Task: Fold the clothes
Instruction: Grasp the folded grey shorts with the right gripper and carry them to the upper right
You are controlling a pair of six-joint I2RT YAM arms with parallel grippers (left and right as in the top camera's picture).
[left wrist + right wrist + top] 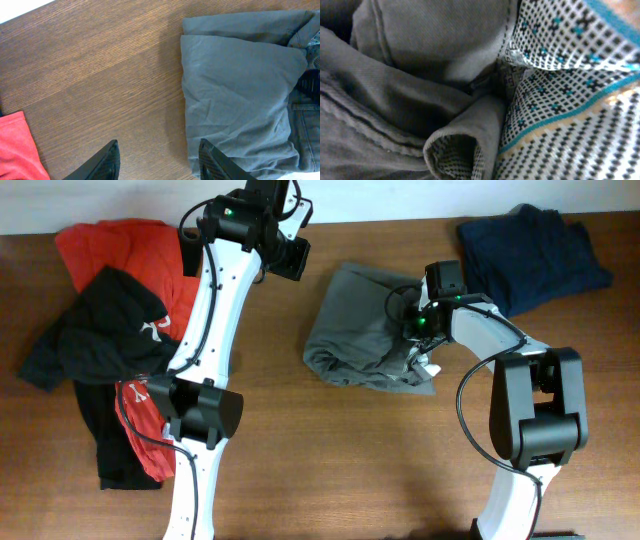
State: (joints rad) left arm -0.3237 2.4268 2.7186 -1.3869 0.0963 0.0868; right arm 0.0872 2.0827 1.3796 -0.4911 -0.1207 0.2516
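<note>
Clenching the wrinkled grey fabric shorts point(355, 330) directly below it, the right gripper point(416, 342) likely means to lift an edge.

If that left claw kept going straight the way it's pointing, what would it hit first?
Probably the bare wooden table: the left gripper points down at open wood, just beside the grey shorts. Depth is hard to judge.
</note>
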